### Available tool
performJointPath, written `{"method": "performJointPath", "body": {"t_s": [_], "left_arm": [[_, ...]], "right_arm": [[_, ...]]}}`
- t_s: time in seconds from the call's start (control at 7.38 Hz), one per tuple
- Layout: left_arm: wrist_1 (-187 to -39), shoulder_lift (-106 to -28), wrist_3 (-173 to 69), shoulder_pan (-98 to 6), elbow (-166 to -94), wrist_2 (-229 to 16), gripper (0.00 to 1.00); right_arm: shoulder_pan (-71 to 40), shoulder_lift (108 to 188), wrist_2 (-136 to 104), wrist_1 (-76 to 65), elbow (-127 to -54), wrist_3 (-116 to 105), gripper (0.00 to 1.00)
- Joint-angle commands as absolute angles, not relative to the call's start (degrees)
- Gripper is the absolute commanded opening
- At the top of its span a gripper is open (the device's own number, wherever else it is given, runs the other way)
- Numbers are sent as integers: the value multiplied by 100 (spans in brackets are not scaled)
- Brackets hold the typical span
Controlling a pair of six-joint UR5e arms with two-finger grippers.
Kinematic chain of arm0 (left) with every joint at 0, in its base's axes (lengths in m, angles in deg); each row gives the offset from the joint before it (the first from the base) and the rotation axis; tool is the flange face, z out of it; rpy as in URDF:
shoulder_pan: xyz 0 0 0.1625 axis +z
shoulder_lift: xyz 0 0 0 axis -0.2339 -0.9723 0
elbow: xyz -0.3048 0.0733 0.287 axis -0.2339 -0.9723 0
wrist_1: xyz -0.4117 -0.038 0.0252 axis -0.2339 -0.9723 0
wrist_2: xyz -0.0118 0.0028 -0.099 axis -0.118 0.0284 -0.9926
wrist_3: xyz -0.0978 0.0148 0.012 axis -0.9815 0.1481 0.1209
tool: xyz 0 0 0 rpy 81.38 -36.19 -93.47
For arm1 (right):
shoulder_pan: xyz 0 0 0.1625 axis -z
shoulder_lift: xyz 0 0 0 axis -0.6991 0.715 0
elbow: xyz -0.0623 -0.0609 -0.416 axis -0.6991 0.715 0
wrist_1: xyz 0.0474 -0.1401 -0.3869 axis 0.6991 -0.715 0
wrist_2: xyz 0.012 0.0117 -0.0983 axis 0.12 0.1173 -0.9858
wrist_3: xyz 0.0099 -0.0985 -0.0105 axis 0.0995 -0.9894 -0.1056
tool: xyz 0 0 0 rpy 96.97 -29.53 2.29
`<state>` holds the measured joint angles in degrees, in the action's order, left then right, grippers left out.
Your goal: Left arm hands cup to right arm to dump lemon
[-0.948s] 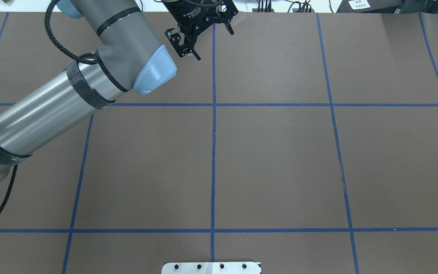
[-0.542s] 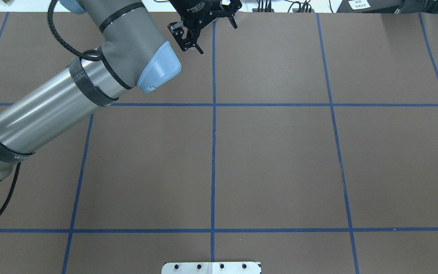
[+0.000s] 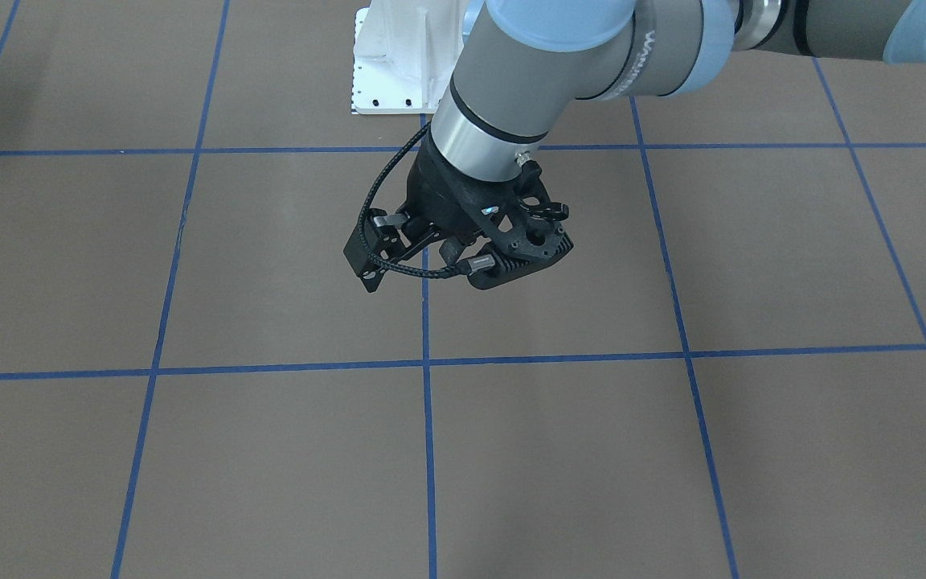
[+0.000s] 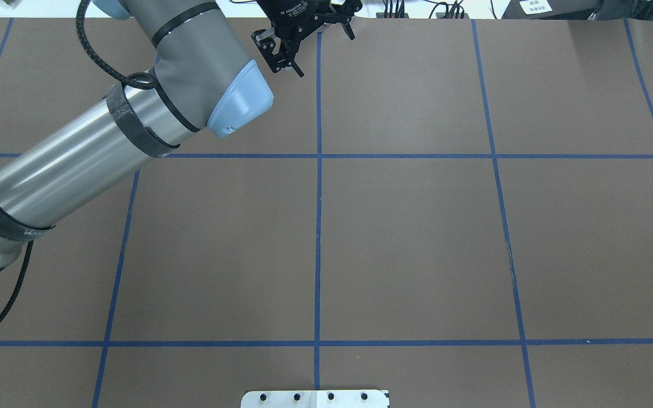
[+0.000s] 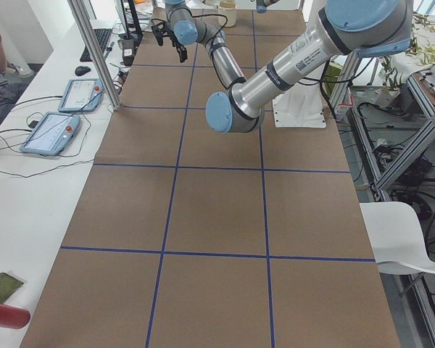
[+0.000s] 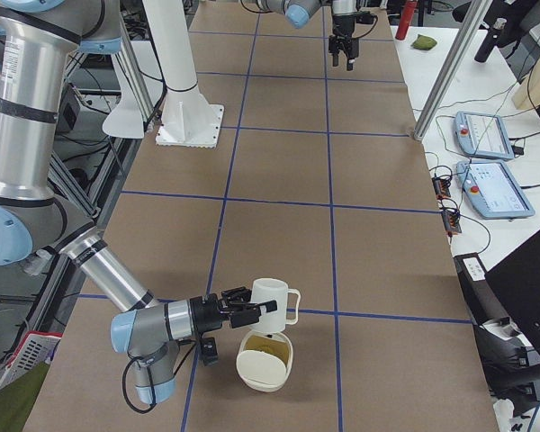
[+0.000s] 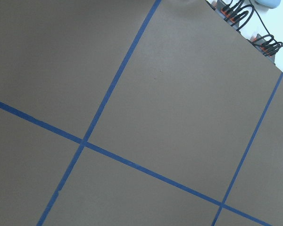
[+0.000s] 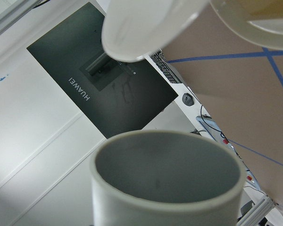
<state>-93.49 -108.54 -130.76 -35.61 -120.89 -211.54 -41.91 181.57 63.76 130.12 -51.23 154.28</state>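
Observation:
The white cup is at the tip of my right arm, the near arm in the exterior right view, just above a cream bowl. No lemon shows in that bowl. The right gripper reaches the cup's side and is closed on it. In the right wrist view the cup shows a grey, empty inside, with the bowl beyond it. My left gripper is open and empty over the table's far edge; it also shows in the front-facing view.
The brown table bears a blue tape grid. A white mounting plate sits at the robot's edge. Two teach pendants and a metal post stand along the operators' side. A dark monitor is beyond the cup.
My left arm has moved a little toward the table's far edge, and its gripper has stayed open and empty.

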Motion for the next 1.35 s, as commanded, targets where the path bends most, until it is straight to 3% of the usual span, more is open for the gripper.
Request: {"method": "performJointPath", "body": {"t_s": [0.0, 1.22], "left_arm": [[-9348, -10861, -13053, -3552, -12061, -21148, 100], [-9366, -10835, -13044, -3499, -11947, -21139, 100]], "right_arm": [[-4195, 18126, 6408, 13062, -5162, 15204, 46], [-4186, 18135, 6988, 13150, -5180, 9953, 47]]}}
